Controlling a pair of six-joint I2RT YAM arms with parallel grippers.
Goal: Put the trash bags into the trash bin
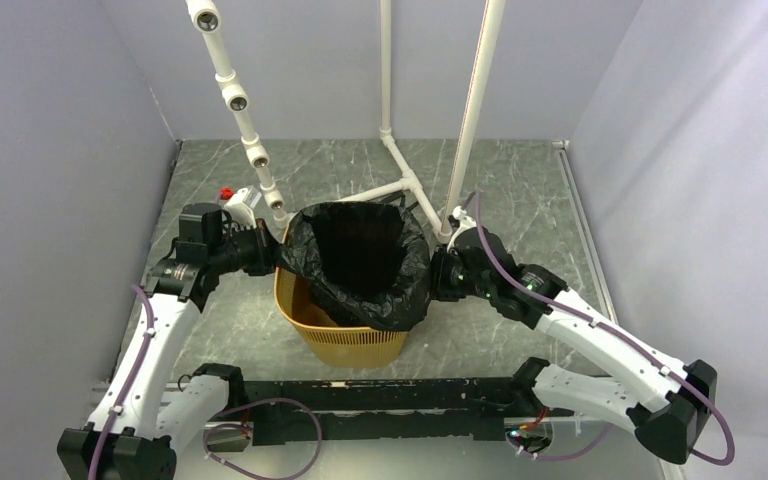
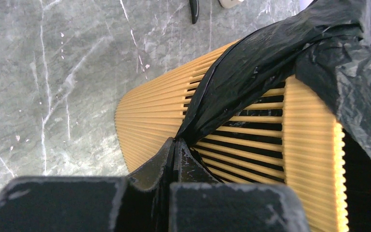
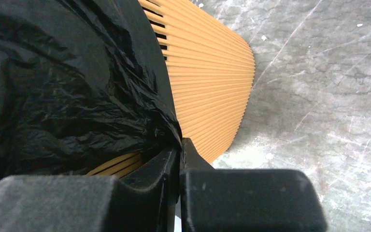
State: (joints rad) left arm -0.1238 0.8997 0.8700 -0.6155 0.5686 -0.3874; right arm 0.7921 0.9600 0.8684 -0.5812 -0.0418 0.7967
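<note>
Both claws are clamped on the trash bag (image 1: 390, 290), left claw (image 2: 175, 145) and right claw (image 3: 179, 145) flanking the trash bin (image 1: 345, 345) it lines. Draw its hem down evenly over the bin's rim.

Crinkled black trash bag (image 1: 365, 262) lines the upright yellow-orange trash bin (image 1: 345, 343), overhanging its rim.

seemingly one trash bag (image 1: 360, 255), one trash bin (image 1: 350, 345), two hands (image 2: 175, 145) (image 3: 179, 145)
</note>
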